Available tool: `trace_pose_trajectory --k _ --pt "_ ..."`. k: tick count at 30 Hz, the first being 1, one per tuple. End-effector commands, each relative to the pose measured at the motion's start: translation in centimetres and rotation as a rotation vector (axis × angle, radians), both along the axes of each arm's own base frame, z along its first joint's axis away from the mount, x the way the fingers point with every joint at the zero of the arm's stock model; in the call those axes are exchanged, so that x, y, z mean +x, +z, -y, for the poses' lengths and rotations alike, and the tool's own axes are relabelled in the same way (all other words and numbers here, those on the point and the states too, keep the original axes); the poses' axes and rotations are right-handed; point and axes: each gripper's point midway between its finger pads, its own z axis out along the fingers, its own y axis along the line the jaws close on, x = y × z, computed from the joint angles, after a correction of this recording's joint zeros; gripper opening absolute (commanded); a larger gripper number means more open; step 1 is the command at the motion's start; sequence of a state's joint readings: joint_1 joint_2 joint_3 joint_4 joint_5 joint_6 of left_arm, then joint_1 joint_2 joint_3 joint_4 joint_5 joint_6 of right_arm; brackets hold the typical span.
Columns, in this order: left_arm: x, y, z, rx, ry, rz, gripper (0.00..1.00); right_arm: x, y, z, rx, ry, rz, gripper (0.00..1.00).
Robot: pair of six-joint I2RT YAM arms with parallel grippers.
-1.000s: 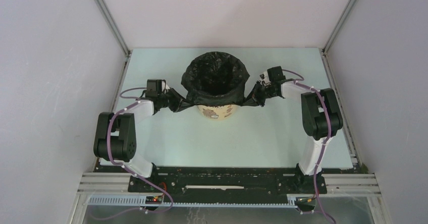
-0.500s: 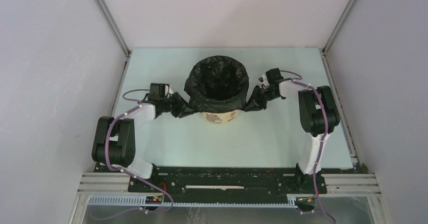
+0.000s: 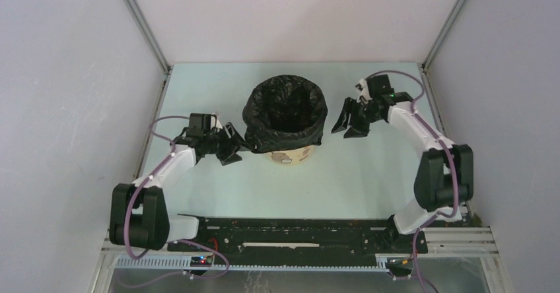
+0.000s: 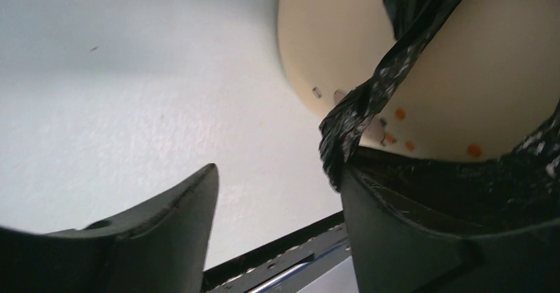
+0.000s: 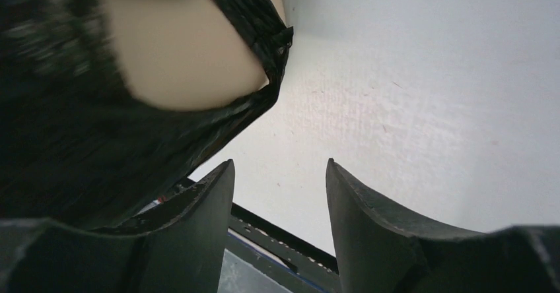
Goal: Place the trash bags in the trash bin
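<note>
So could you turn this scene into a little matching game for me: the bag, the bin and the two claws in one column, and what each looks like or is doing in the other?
Things:
1. trash bag
2. trash bin
3. left gripper
4. right gripper

Descriptions:
a. pale yellow, standing upright
b. open, apart from the bag
c. black, folded over the rim
d. open, a bag handle reaching one finger

Pairs: 1-c, 2-a, 3-d, 4-b
</note>
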State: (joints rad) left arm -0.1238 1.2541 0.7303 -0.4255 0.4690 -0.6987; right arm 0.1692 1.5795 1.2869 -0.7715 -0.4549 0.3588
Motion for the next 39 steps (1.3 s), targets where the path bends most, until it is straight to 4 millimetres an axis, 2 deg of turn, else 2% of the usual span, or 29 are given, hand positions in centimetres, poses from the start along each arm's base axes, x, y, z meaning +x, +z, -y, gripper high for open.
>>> trace_pose_trajectory --k 1,5,12,16,19,24,28,30,33,36,39 --pt "-1.0 2.5 -1.8 0.132 -0.032 0.070 0.77 -1.3 4.0 1.9 -0.103 0.011 0.080 0.64" --pt "-0.3 4.5 -2.9 0.184 0.017 0.127 0.86 -1.4 9.2 0.7 -0.088 0.025 0.171 0.64" --pt "3.2 9.6 -4.6 0.192 0.193 0.233 0.86 -1.6 17.7 -2.9 0.005 0.071 0.377 0.66" --pt "5.1 10.9 -5.2 0.140 0.267 0.276 0.87 -2.3 20.9 -6.4 0.087 0.145 0.482 0.70" --pt "6.5 11.1 -4.2 0.080 0.235 0.293 0.87 -2.5 22.2 -9.0 0.140 0.191 0.515 0.71" --pt "8.9 9.5 -1.0 -0.028 0.116 0.261 0.83 -2.0 22.3 -12.5 0.192 0.257 0.491 0.70" --pt "9.1 8.7 1.3 -0.027 0.019 0.239 0.82 -0.6 22.0 -14.1 0.178 0.273 0.477 0.69" --pt "8.7 8.4 2.3 -0.030 -0.020 0.234 0.82 0.6 21.2 -14.5 0.154 0.257 0.453 0.67" --pt "7.3 8.0 4.0 -0.037 -0.107 0.228 0.82 2.0 18.9 -14.9 0.097 0.233 0.394 0.65" --pt "5.4 7.3 5.1 -0.016 -0.210 0.219 0.82 2.5 16.2 -15.1 0.022 0.234 0.348 0.64" --pt "3.3 6.1 5.6 -0.012 -0.310 0.181 0.82 2.6 13.1 -14.3 -0.104 0.213 0.317 0.65"
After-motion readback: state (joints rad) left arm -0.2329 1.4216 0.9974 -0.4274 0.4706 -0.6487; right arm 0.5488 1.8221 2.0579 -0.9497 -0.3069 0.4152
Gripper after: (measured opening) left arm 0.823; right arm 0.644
